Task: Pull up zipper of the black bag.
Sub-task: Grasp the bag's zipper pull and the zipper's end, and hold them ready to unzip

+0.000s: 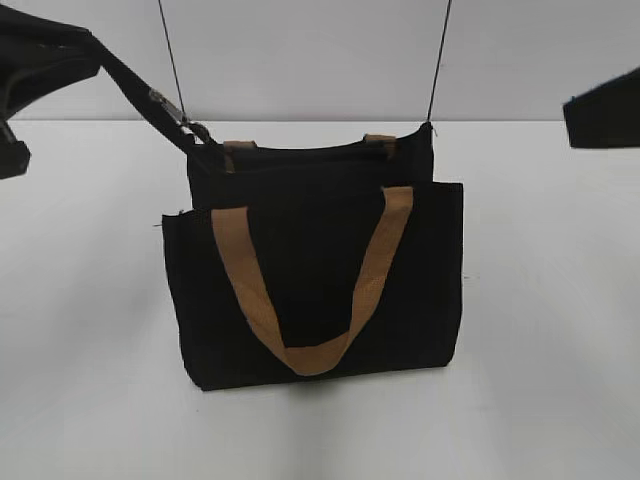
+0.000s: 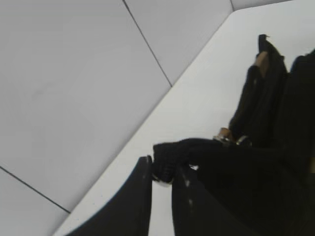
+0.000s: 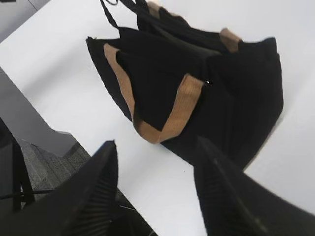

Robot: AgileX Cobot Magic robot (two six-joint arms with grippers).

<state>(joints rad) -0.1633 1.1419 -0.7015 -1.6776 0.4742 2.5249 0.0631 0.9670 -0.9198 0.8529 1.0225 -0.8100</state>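
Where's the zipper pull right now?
In the exterior view, the zipper sits off the black bag's top-left corner, on a black strip stretched up toward the left gripper, which pinches that strip.

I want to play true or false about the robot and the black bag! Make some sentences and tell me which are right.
1. The left gripper is pinching a black strip of fabric that stretches out from the black bag. True.
2. The right gripper is holding the tan handle. False: its jaws are open and empty, away from the bag.
3. The bag stands upright on the white table. True.
4. The front handle sticks straight up in the air. False: it hangs down over the front panel.
5. A silver metal zipper pull shows on the stretched strip near the bag's top left corner. True.
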